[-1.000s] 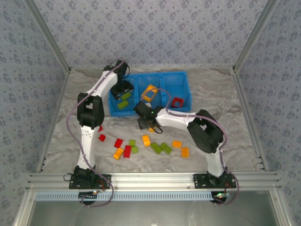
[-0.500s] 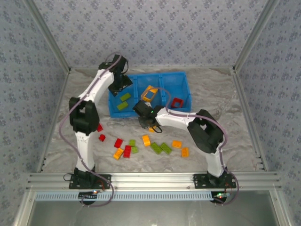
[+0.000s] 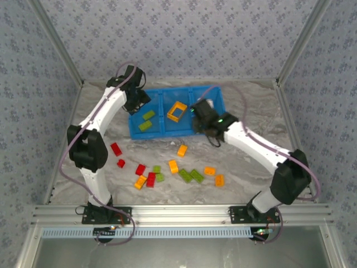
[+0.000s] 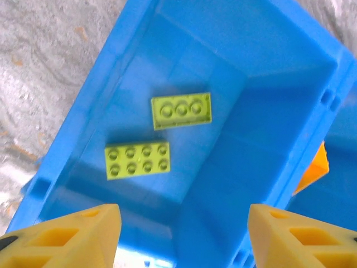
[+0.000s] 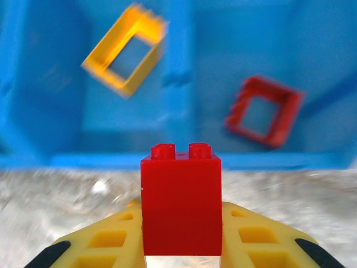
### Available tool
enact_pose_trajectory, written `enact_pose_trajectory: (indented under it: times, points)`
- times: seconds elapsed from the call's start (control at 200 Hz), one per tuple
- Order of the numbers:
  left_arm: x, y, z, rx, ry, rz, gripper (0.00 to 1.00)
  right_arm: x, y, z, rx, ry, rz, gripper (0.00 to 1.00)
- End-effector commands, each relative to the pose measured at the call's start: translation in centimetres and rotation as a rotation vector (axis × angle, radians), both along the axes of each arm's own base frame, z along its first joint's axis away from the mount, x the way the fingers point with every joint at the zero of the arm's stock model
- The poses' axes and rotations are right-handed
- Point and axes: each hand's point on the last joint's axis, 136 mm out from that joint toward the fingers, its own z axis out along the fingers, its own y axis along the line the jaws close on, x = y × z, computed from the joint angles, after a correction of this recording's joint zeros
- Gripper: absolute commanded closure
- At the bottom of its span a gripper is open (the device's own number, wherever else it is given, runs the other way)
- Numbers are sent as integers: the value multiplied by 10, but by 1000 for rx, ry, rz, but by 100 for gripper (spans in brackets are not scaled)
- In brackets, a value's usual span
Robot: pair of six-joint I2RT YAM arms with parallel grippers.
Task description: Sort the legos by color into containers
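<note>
The right tool point(image 5: 181, 237) is clamped on a red brick point(image 5: 181, 195), apparently at the blue bin's point(image 3: 218, 96) 6 o'clock wall, though the view is blurred. The left tool point(image 4: 181, 234), fingers apart, hangs over the left compartment point(image 4: 223, 67) holding two lime bricks point(image 4: 138, 160). Loose bricks point(image 3: 189, 175) lie on the tabletop point(image 3: 262, 100).

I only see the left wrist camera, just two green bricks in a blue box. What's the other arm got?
Observer: The right fingers pinch a red brick.
Operator: Any red in the box yet?
Observer: Yes, a red frame lies in the right compartment.
Operator: Lots left outside?
Observer: Red, orange and green loose bricks lie scattered on the table.
</note>
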Motion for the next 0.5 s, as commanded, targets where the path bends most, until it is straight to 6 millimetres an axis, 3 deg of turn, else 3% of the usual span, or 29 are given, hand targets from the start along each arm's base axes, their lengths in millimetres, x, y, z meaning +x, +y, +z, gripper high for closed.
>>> enact_pose_trajectory:
  times: [0.0, 0.08, 0.245, 0.37, 0.495]
  points:
    - [-49, -7, 37, -5, -71, -72, 42, 19, -42, -12, -40, 44, -45, 70]
    - [-84, -7, 32, -5, -66, -90, 47, 51, -45, -24, -16, 79, -45, 70]
    - [-146, -9, 10, -1, -60, -165, 49, 115, -29, -54, -14, 143, -44, 70]
    - [-180, -15, -7, -16, -55, -255, 52, 145, -25, -72, -10, 197, -92, 70]
    - [-203, -20, -21, 7, -46, -338, 52, 156, -25, -98, -26, 291, -152, 70]
